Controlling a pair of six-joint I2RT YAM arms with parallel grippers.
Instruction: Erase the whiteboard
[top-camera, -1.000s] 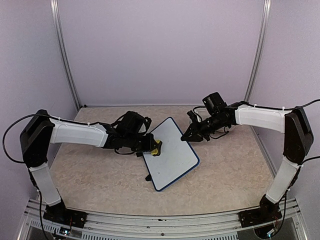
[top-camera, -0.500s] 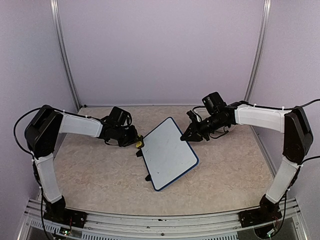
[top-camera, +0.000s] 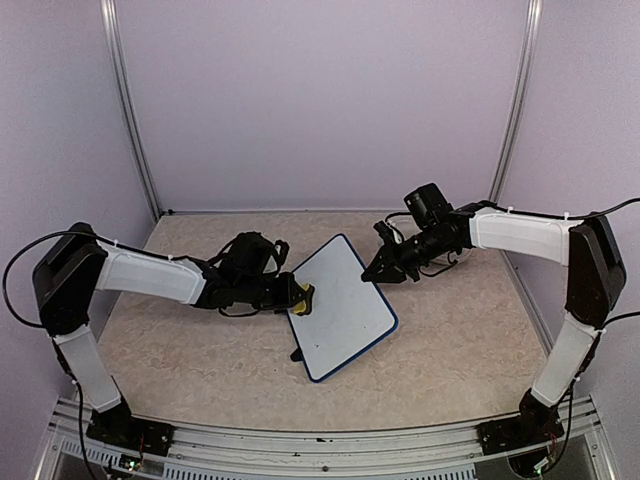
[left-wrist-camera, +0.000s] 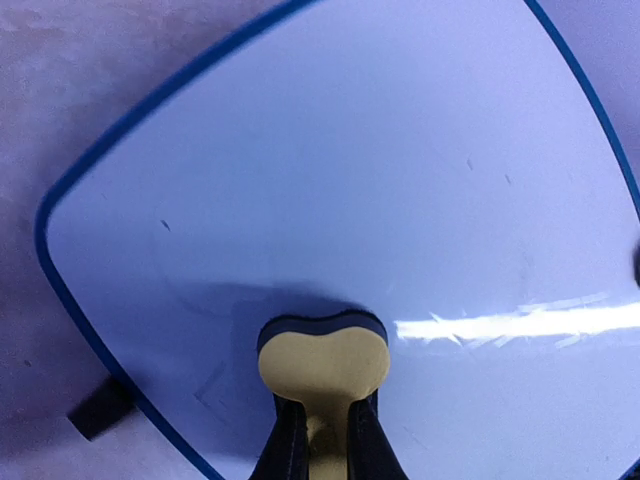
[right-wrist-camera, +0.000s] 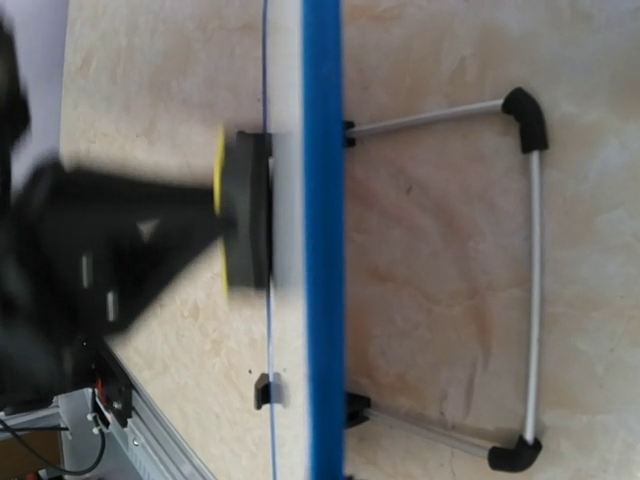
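The whiteboard (top-camera: 345, 310) with its blue rim stands tilted mid-table. Its white face (left-wrist-camera: 380, 180) shows only faint smudges and tiny specks. My left gripper (top-camera: 298, 297) is shut on a yellow sponge eraser (top-camera: 304, 296), pressed flat against the board's left part. In the left wrist view the eraser (left-wrist-camera: 322, 362) sticks out between the dark fingers (left-wrist-camera: 285, 445). My right gripper (top-camera: 381, 270) is shut on the board's far right edge. The right wrist view shows the rim (right-wrist-camera: 322, 200) edge-on with the eraser (right-wrist-camera: 243, 210) against the face; its own fingers are hidden.
Behind the board a wire stand (right-wrist-camera: 533, 280) with black feet rests on the marbled table (top-camera: 200, 350). One black foot (top-camera: 297, 355) pokes out at the board's near left edge. Enclosure walls and metal posts (top-camera: 130, 110) close in the back and sides.
The left gripper, with the eraser, swung left off the board's edge and has come back right onto its left part. The right arm and the board have stayed put.
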